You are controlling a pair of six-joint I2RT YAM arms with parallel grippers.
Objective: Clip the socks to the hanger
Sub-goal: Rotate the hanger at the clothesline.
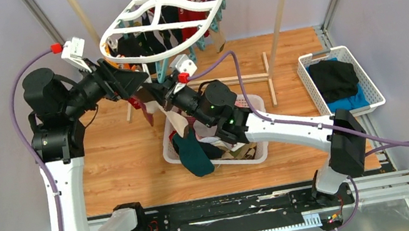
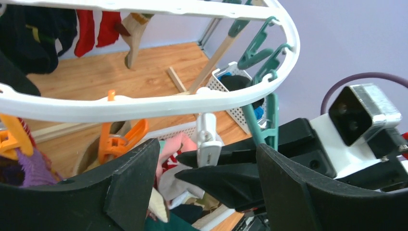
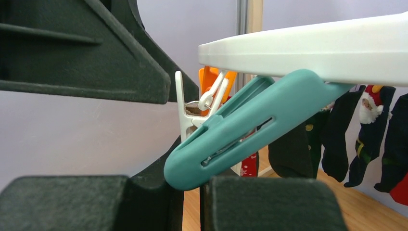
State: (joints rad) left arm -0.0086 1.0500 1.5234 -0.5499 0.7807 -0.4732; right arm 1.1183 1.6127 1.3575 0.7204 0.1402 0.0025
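Left wrist view: wide left gripper (image 2: 208, 159) straddles white clip (image 2: 207, 139) at hanger (image 2: 144, 103) rim; closed right gripper (image 2: 185, 166) crowds it, risking collision

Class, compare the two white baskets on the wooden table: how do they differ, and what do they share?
The centre basket holds loose mixed-colour socks, with a teal sock draped over its rim; the right basket holds folded black and blue clothes. The centre basket is partly hidden by the right arm; the right basket stands unobstructed. Both are white, slotted and rectangular.
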